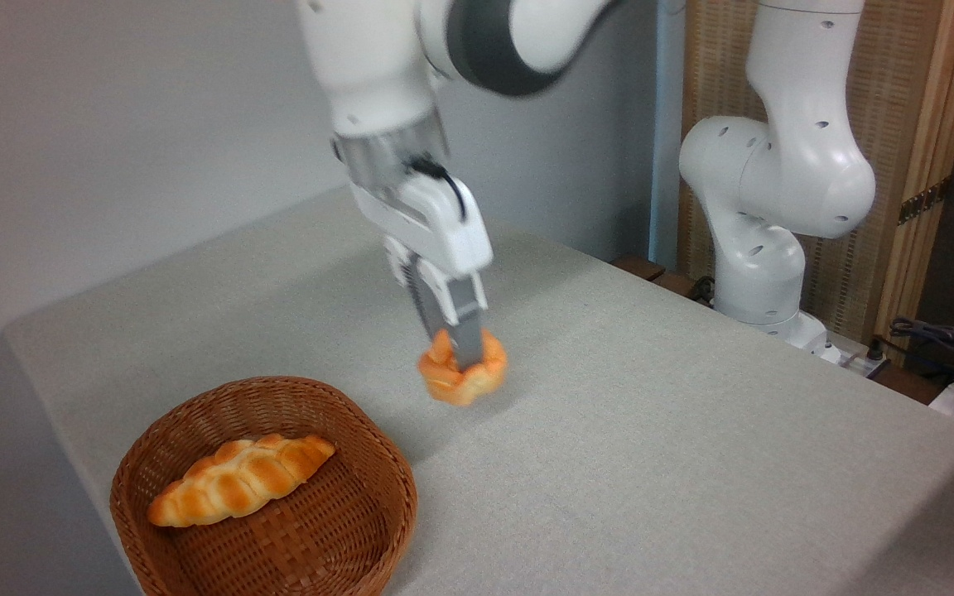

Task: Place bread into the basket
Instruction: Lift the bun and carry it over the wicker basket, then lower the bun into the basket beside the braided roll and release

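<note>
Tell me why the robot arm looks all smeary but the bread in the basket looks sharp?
In the fixed camera view, the white arm and its end effector are smeared by motion blur, as is the small round orange roll it grips; the long braided golden loaf and brown woven wicker basket are sharper. Soft lighting, faint shadow under the roll, no glare.

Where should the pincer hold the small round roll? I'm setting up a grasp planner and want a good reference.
Grip the roll across its middle, coming from above, as the pincer does here: its fingers straddle the knotted top and press on opposite sides. The roll is squat and rounded, so a top-down pinch across its width looks the most secure way to carry it to the basket.
</note>
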Controlling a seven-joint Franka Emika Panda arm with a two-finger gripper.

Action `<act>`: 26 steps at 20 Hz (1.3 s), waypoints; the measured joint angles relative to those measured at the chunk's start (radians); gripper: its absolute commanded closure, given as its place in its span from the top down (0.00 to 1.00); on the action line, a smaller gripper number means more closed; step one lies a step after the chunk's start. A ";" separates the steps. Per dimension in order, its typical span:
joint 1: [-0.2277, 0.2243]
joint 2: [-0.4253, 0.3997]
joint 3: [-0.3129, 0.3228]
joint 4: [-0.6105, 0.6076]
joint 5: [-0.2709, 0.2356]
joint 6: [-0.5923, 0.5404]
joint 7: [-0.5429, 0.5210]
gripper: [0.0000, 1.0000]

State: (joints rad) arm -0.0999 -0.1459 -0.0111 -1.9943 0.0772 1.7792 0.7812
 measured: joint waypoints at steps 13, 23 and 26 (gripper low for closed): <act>0.051 0.412 0.004 0.465 0.016 0.083 -0.002 1.00; 0.048 0.471 -0.025 0.476 0.039 0.126 -0.036 1.00; 0.048 0.471 -0.025 0.477 0.039 0.126 -0.036 1.00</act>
State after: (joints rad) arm -0.0519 0.3251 -0.0358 -1.5176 0.1159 1.9048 0.7455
